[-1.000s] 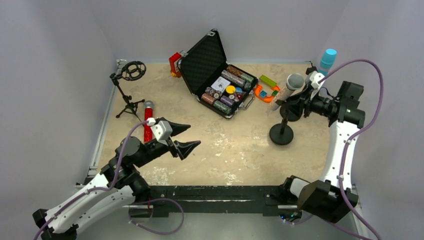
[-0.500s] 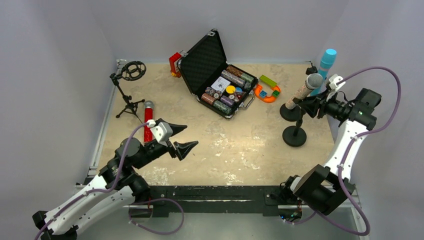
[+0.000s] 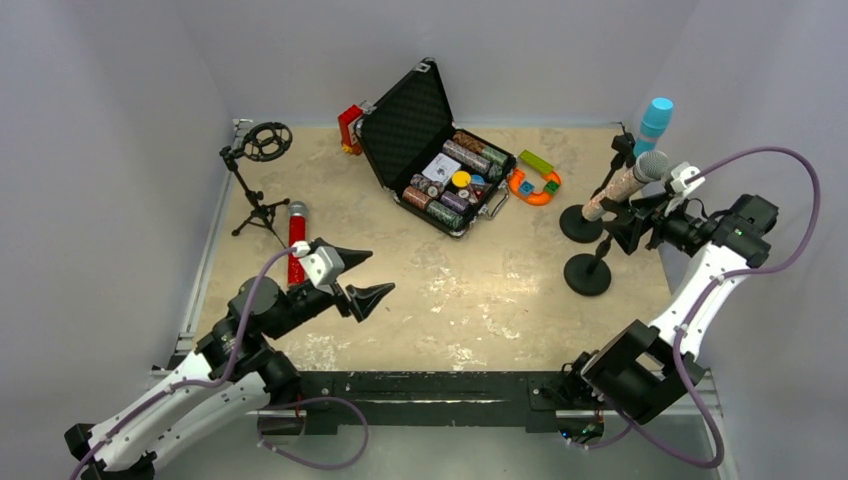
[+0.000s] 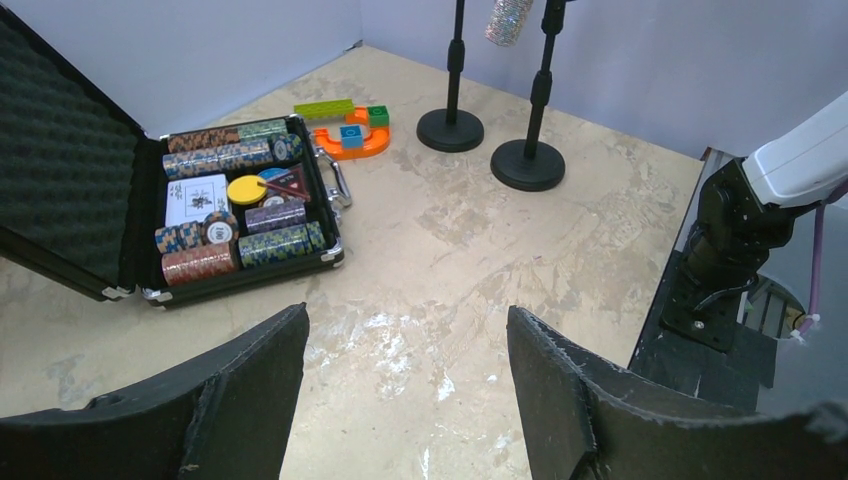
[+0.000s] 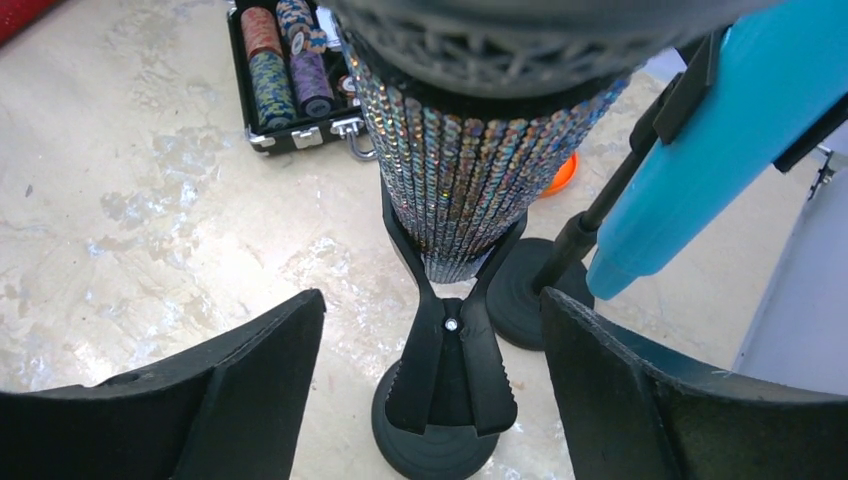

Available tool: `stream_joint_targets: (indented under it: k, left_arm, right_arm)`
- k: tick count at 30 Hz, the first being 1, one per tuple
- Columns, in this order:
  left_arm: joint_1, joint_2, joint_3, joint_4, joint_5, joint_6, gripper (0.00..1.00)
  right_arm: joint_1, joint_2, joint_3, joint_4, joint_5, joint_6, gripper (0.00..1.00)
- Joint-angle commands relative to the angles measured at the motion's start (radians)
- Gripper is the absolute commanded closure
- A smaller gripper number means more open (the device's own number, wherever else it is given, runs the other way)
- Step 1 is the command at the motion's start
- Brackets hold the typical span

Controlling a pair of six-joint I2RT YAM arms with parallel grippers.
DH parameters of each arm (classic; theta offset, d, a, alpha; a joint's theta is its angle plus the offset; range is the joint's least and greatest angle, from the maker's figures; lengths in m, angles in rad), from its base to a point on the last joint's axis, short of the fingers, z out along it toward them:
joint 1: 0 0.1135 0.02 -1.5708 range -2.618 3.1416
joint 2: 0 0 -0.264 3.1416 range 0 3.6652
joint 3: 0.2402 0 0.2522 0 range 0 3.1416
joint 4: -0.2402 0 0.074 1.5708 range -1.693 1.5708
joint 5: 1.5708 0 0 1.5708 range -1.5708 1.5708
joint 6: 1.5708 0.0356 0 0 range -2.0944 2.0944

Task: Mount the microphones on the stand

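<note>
Checking in from the remote desk. The glittery silver microphone (image 3: 620, 188) sits tilted in the clip of the near stand (image 3: 587, 274), mesh head up. On the right wrist cam the clip's prongs hug its lower body. The light blue microphone (image 3: 655, 118) is up on the far stand (image 3: 580, 224) just behind it, also tilted. The two round bases are close together near the right edge of the table (image 3: 480, 300).

The right gripper (image 3: 628, 222) is spread wide with a finger on either side of the near stand's clip, and it's gripping nothing. I can't tell if a pad brushes the clip.

The left gripper (image 3: 383, 272) hovers over the left-middle of the table, fingers wide apart and empty. The red microphone (image 3: 296, 240) lies flat just behind it, grey head pointing toward the back wall and its lower end hidden by the arm. A small tripod stand with a ring mount (image 3: 255, 170) is near it in the back left corner.

The open poker chip case (image 3: 405, 120) sits mid-back, with orange and green toy blocks (image 3: 535, 185) beside it.
</note>
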Motion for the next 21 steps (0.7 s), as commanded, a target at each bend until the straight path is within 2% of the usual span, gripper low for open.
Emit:
stream_joint_targets:
  k: [1,11,16,21]
  left_arm:
    - [0.004,-0.016,0.008,0.0,-0.002,0.026,0.24]
    - [0.004,-0.026,0.044,-0.049,-0.01,0.051,0.23]
    - [0.004,-0.02,0.069,-0.074,-0.02,0.055,0.23]
    - [0.004,-0.004,0.14,-0.149,-0.067,0.049,0.17]
  right_arm:
    - [-0.037,-0.003,0.064,-0.106,-0.013,-0.09,0.14]
    - [-0.135,-0.002,0.152,-0.282,0.021,-0.229,0.08]
    - [-0.165,-0.027,0.163,-0.293,0.071,-0.227,0.06]
    - [-0.233,-0.071,0.236,-0.283,0.119,-0.179,0.05]
